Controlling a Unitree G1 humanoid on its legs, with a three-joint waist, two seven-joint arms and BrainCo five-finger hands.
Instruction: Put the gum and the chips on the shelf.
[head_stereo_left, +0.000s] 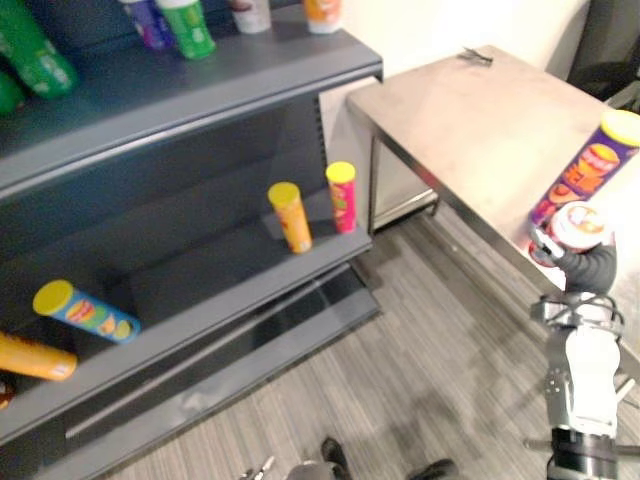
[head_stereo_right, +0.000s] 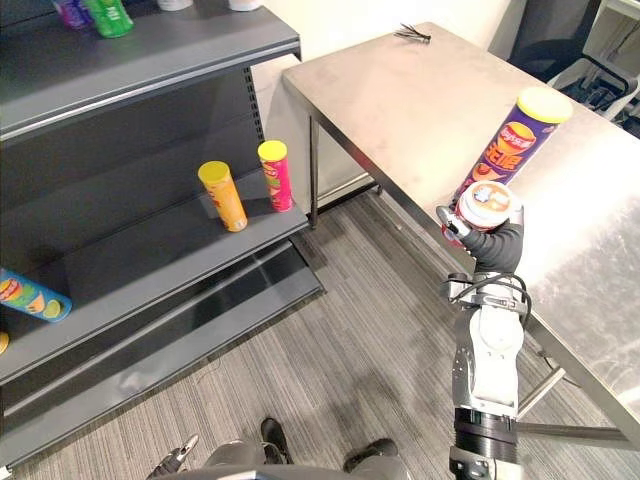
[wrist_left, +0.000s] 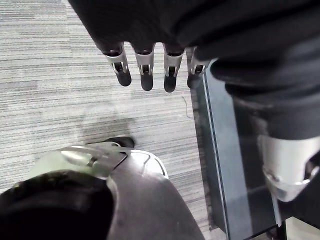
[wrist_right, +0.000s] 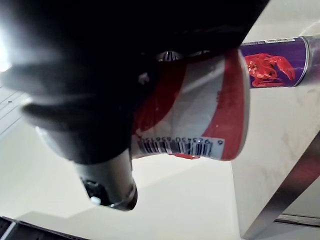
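A red-and-white gum tub (head_stereo_right: 488, 205) with a white lid sits in my right hand (head_stereo_right: 497, 245), whose fingers curl round it, at the near edge of the steel table (head_stereo_right: 400, 100). Seen from the right wrist, the tub (wrist_right: 200, 120) is pressed against the dark cover. Just behind it a tall purple chips can (head_stereo_right: 510, 145) with a yellow lid stands upright on the table. My left hand (wrist_left: 145, 65) hangs low over the grey floor, fingers straight and holding nothing.
The dark grey shelf unit (head_stereo_left: 200, 290) stands to the left. Its middle shelf bears an upright orange can (head_stereo_left: 290, 217), an upright pink can (head_stereo_left: 342, 197) and an upright blue can. Bottles (head_stereo_left: 190, 25) stand on the upper shelf.
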